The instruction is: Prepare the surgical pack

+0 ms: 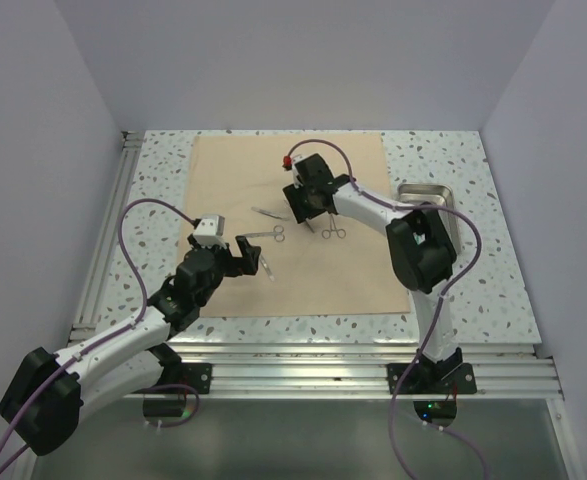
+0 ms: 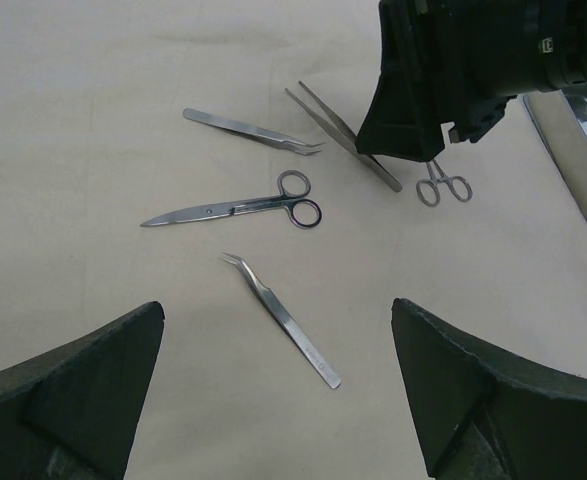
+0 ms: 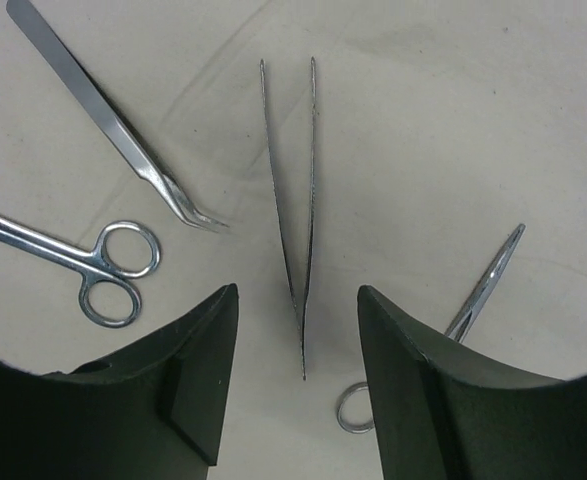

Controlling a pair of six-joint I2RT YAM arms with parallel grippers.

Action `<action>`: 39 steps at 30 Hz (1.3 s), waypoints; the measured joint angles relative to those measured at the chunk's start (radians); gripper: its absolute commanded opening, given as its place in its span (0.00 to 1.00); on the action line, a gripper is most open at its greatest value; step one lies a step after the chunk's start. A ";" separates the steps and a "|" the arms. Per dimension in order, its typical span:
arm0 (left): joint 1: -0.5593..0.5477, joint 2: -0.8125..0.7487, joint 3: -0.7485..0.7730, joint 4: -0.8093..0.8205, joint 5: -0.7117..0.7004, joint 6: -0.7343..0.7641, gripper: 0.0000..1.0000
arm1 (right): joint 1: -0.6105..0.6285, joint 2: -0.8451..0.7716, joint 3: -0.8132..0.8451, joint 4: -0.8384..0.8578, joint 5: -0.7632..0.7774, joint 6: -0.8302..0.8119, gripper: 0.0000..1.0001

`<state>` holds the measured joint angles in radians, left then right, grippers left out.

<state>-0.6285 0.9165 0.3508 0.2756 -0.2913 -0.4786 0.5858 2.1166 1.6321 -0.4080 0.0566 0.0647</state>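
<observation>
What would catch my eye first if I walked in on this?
Shiny scissors and bent tweezers lie scattered on a tan cloth mid-table. The right pincer hangs open over straight tweezers, a finger on each side. A steel tray sits right of the cloth.

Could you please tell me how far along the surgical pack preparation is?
Done: the cloth lies flat with scissors and tweezers on it. In hand: the open right claw straddles the straight forceps; the left claw hovers open. Left: the tray sits beside the cloth, nothing wrapped yet.
</observation>
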 measured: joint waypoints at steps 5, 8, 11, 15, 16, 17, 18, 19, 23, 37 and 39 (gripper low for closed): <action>0.000 0.000 0.000 0.000 0.000 0.000 1.00 | 0.003 0.053 0.056 -0.011 0.000 -0.006 0.49; 0.000 0.000 0.000 0.000 0.000 0.000 1.00 | 0.003 0.074 0.070 -0.021 0.000 -0.009 0.44; 0.000 0.000 0.000 0.000 0.000 0.000 1.00 | 0.005 0.098 0.075 -0.026 0.000 -0.014 0.36; 0.000 0.000 0.000 0.000 -0.001 0.000 1.00 | 0.005 0.109 0.079 -0.025 -0.005 -0.021 0.17; 0.000 0.000 0.000 0.000 -0.001 0.000 1.00 | 0.006 0.109 0.079 -0.026 -0.006 -0.023 0.10; 0.000 0.000 0.000 0.000 -0.001 0.000 1.00 | 0.008 0.109 0.079 -0.026 -0.008 -0.026 0.08; 0.000 0.000 0.000 0.000 -0.001 0.000 1.00 | 0.008 0.109 0.079 -0.025 -0.011 -0.025 0.05; 0.000 0.000 0.000 0.000 -0.001 0.000 1.00 | 0.008 0.107 0.074 -0.020 -0.015 -0.025 0.03; 0.000 0.000 0.000 0.000 0.000 0.000 1.00 | 0.002 0.051 -0.002 0.011 -0.025 -0.023 0.01; 0.000 -0.010 0.000 -0.001 0.000 0.000 1.00 | -0.356 -0.394 -0.246 0.051 -0.048 0.010 0.00; 0.000 -0.011 0.000 -0.001 0.000 0.000 1.00 | -0.433 -0.422 -0.285 0.051 -0.047 0.023 0.00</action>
<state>-0.6285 0.9051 0.3508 0.2745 -0.2916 -0.4786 0.1528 1.6951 1.3476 -0.3569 0.0097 0.0879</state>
